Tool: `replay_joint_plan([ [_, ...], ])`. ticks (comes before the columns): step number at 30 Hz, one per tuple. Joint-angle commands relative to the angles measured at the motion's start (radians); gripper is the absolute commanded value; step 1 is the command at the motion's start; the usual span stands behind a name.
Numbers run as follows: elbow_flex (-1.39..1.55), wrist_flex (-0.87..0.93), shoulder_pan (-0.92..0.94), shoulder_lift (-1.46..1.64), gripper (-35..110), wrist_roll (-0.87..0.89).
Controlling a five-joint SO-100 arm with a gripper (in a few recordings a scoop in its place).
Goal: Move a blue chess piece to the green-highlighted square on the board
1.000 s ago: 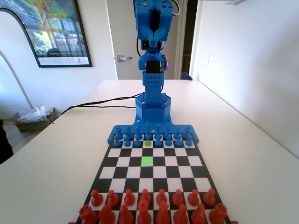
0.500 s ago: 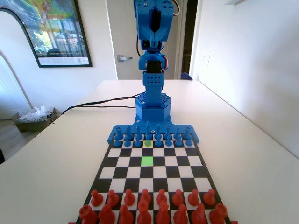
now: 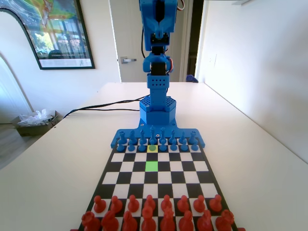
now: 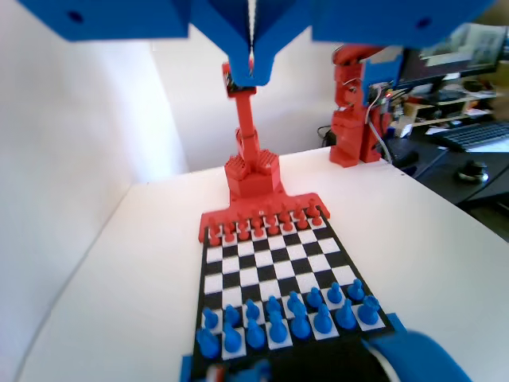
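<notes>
The board (image 3: 122, 166) lies lengthwise in the fixed view, with the green-highlighted square (image 3: 151, 166) two rows in front of the blue pawn row. One blue pawn (image 3: 152, 147) stands on the paler yellow cell two rows behind the green one. My gripper (image 3: 159, 33) is raised high on the blue arm at the far end, well above the pieces. In the wrist view its jaws hang from the top edge, and the gripper (image 4: 251, 62) is shut with nothing between them. Far below it lies the board (image 4: 258, 274), where the blue pawn row (image 4: 294, 302) sits near the bottom.
Red pieces (image 3: 149, 211) fill the two nearest rows in the fixed view. Taller blue back-row pieces (image 3: 152, 135) stand on the board's far row, just in front of the blue frame (image 3: 115, 142) at the arm's base. A black cable (image 3: 103, 106) runs across the table to the left.
The arm's upper part has shifted slightly at the top of the fixed view. A dark shape at the left edge has gone. No piece has moved.
</notes>
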Motion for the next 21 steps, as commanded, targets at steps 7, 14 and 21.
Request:
replay_joint_plan([
  [7,-0.104,-0.012,0.031,-0.209,1,0.107],
  [14,-0.160,-0.040,0.095,-0.477,1,0.298],
  [21,-0.063,-0.110,0.129,-0.568,1,0.494],
])
